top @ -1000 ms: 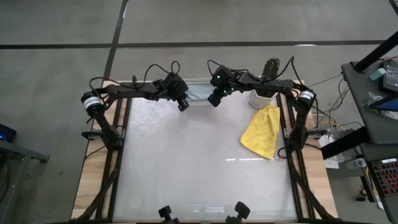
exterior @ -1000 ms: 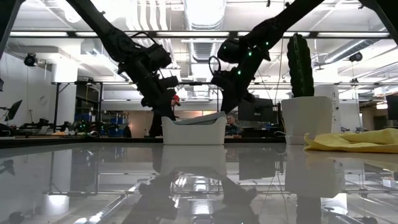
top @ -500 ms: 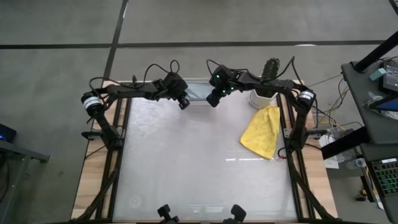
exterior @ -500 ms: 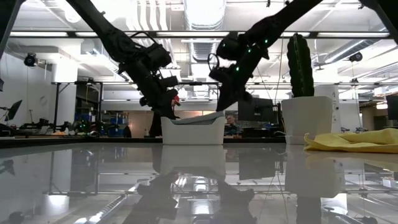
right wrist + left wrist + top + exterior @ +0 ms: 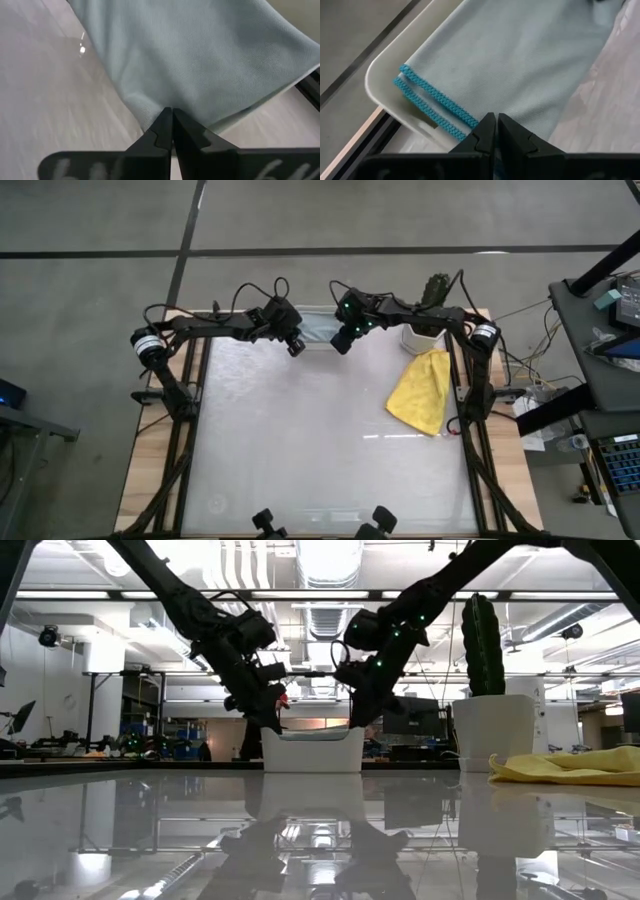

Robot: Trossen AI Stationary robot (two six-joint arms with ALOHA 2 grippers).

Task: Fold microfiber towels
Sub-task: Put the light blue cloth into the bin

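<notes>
While both grippers, left [image 5: 294, 348] and right [image 5: 341, 344], pinch the pale towel [image 5: 318, 330] at twelve o'clock, the yellow towel [image 5: 421, 390] lies at three

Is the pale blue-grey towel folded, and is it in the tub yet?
Folded: the pale blue-grey towel shows two stacked blue-stitched edges. It lies across the white tub, draping over its rim.
</notes>
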